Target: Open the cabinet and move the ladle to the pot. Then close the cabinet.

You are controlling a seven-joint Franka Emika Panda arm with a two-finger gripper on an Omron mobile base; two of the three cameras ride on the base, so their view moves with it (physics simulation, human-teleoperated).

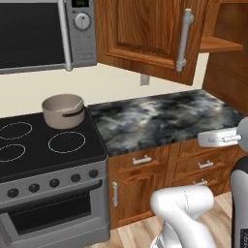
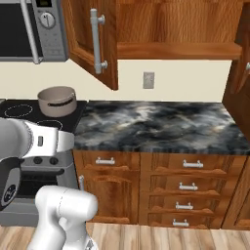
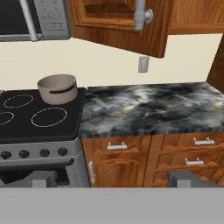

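I see the cabinet (image 2: 93,44) doors swung open, the pot (image 1: 63,111) sitting on the stove (image 1: 43,145), and my end effector (image 3: 111,181) spread wide, grasping nothing.

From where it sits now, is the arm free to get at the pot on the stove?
Probably yes: the pot stands alone at the stove's back right corner, nothing over or beside it, and the open cabinet door hangs well above.

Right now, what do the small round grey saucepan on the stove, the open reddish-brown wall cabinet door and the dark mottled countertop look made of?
Small grey saucepan: looks like matte metal, pale beige inside, dark side handle.
Reddish-brown cabinet door: wood with visible grain, satin sheen; its long bar handle looks like brushed grey metal.
Dark mottled countertop: probably polished stone, judging by the cloudy veining.
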